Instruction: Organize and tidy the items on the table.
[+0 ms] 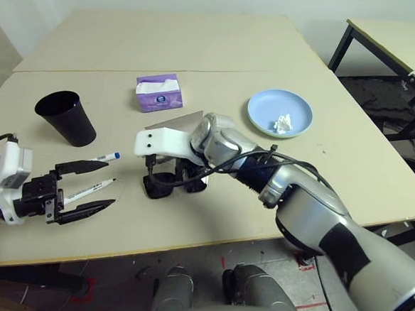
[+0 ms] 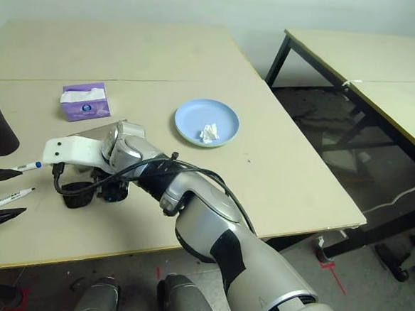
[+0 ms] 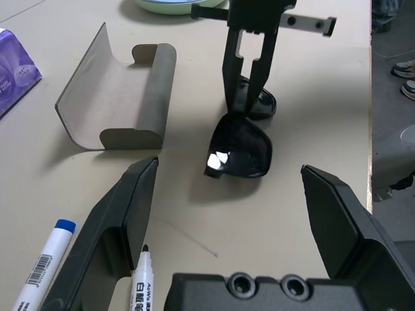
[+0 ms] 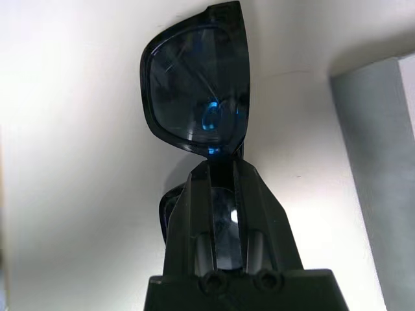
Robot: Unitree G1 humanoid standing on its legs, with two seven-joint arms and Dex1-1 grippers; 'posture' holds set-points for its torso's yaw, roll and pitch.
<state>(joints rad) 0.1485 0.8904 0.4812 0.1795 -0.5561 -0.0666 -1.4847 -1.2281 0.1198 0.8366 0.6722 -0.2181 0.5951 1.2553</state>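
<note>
Right gripper [image 4: 222,172] pinching glossy black sunglasses [image 4: 194,84], perhaps at the bridge

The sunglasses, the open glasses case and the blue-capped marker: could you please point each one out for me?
sunglasses [image 3: 240,148]: left wrist view, on the near dark lens.
glasses case [image 3: 107,107]: left wrist view, on its open inner lining.
blue-capped marker [image 3: 45,269]: left wrist view, on the white barrel.

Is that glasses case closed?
No, the glasses case lies open on the table, its flap raised and its inside bare.

Bare table [image 1: 349,172] right of plate [image 1: 261,106]
</note>
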